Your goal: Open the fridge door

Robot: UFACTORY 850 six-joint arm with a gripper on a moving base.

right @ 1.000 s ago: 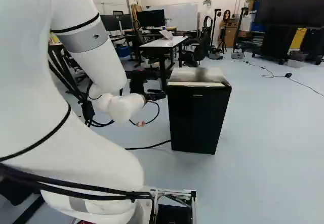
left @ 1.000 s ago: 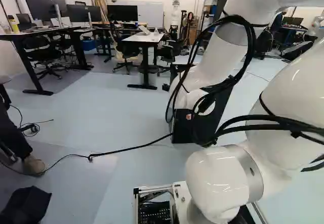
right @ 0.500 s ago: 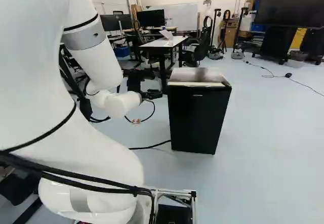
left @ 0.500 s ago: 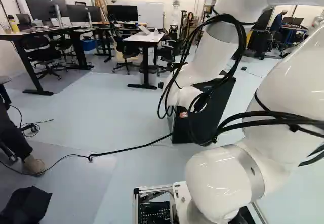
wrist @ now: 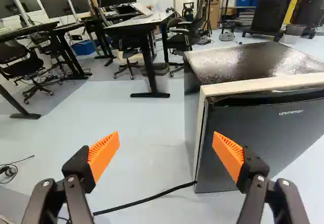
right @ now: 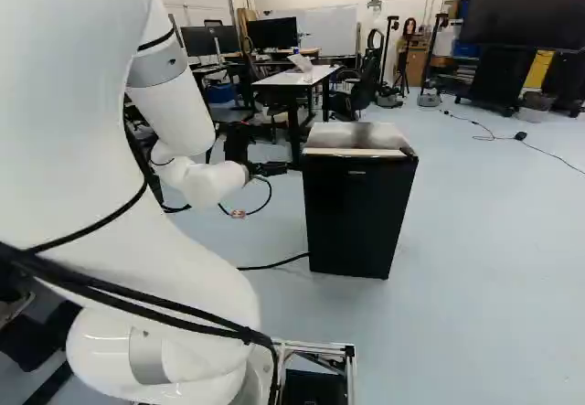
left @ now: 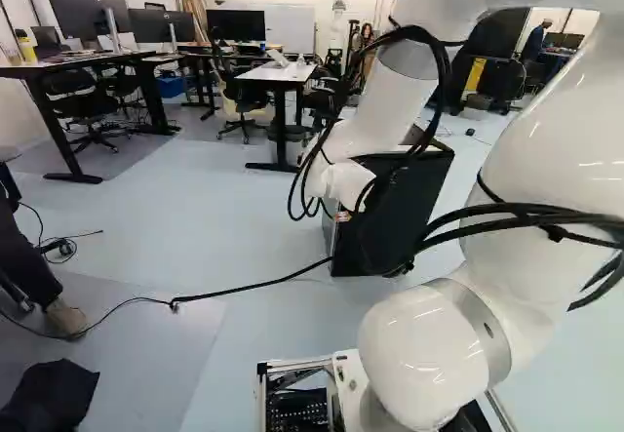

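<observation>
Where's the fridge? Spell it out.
Right base view: the fridge stands on the floor just right of the middle, nearer than the white table; in the wrist view, ahead and to one side of the gripper.

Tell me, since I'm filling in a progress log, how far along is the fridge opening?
Done: the arm is stretched out towards the fridge, its fingers spread apart.
In hand: probably lining up with the door, whose near edge lies ahead of the fingers; nothing is between them.
Left: the door looks shut, flush along the fridge's front, so getting a hold and pulling it open both remain.
</observation>
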